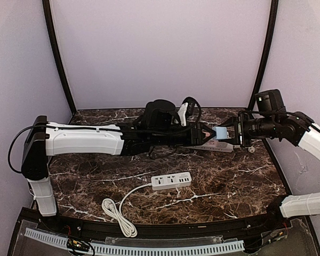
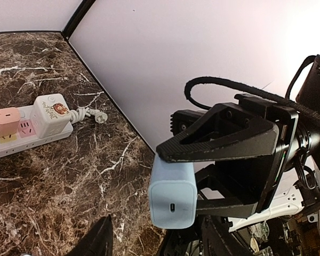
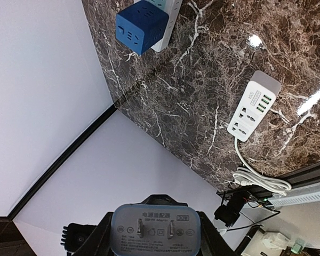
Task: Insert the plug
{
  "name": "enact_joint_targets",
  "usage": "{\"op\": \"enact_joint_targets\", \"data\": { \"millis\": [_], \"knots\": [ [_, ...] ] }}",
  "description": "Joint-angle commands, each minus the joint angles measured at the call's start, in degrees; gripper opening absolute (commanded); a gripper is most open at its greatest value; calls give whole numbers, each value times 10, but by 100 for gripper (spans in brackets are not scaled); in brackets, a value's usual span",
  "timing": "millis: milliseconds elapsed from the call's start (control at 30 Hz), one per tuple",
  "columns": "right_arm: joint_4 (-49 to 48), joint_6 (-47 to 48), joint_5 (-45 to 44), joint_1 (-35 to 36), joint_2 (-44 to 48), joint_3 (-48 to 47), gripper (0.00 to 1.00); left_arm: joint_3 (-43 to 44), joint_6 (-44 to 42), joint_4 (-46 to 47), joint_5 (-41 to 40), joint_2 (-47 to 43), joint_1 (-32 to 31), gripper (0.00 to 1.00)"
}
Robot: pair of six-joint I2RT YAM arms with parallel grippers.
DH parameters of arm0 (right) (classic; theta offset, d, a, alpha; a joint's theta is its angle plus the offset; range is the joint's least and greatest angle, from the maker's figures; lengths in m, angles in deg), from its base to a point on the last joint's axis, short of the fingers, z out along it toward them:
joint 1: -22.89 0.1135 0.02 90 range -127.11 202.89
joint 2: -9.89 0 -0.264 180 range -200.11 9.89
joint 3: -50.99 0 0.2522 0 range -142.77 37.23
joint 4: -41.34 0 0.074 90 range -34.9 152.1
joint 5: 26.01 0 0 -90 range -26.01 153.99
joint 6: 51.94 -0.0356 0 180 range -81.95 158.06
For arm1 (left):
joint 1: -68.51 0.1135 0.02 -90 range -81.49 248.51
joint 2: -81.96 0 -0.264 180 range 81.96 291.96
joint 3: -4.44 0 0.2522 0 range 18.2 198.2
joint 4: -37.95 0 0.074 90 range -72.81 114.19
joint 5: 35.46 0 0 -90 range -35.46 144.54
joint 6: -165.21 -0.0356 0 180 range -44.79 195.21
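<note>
Marble bench (image 1: 96, 181) is dark and busy, and over its far end the right tool (image 1: 230, 132) is clenched on the pale blue plug (image 2: 172, 194) in mid-air with the left tool (image 1: 208, 134) gaping just beside it, so I'd square up on the body, clear of the prongs (image 3: 140, 229), before squeezing.

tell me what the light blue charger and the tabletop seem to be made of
Light blue charger: looks like moulded plastic with a smooth satin finish and printed text. Its prongs look like bare metal.
Tabletop: dark brown marble look with white veins, and glossy, since lamp glare shows. It could be real stone or printed laminate.
</note>
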Motion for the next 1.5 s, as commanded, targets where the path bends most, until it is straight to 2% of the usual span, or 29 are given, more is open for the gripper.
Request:
{"op": "enact_joint_targets", "data": {
  "millis": [0, 233, 1033, 1467],
  "knots": [
    [-14, -33, -3, 5, 3, -13, 0, 25, 8, 22, 1, 11, -3, 56],
    [-18, -31, 1, 6, -1, -15, 0, 45, 10, 21, 18, 30, -3, 55],
    [-55, -21, 12, 6, -3, 4, 0, 114, 5, -20, 48, 71, -2, 37],
    [-53, 4, 25, 6, -5, 7, 0, 137, -12, -56, 54, 71, -2, 34]
  ]
}}
